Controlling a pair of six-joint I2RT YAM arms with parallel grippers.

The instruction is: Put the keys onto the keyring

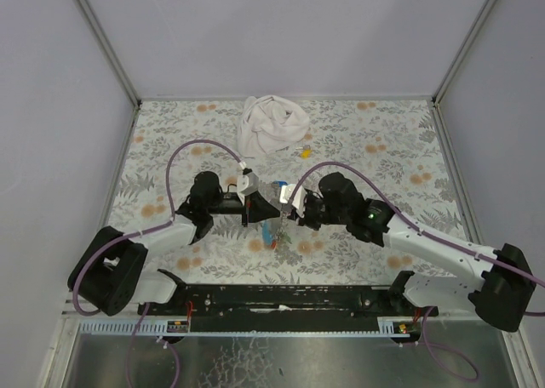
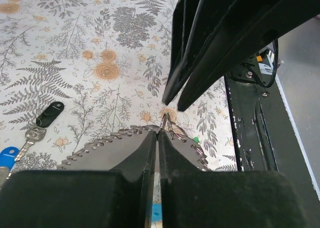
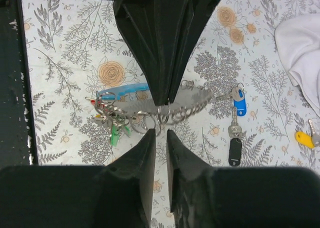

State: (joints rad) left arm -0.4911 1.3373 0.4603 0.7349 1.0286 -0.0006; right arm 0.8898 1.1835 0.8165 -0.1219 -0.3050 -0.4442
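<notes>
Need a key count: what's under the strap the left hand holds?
A bunch of rings with a green-capped key hangs below the strap; the left hand covers its middle.

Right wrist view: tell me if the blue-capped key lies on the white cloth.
No, the blue-capped key lies on the floral table cover, apart from the white cloth.

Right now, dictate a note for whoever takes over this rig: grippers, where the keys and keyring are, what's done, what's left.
Left gripper: shut on the keyring strap.
Right gripper: slightly open, empty, tips just short of the rings.
Done: a green key seems to hang from the rings.
Left: blue key and black key lie on the table.
</notes>
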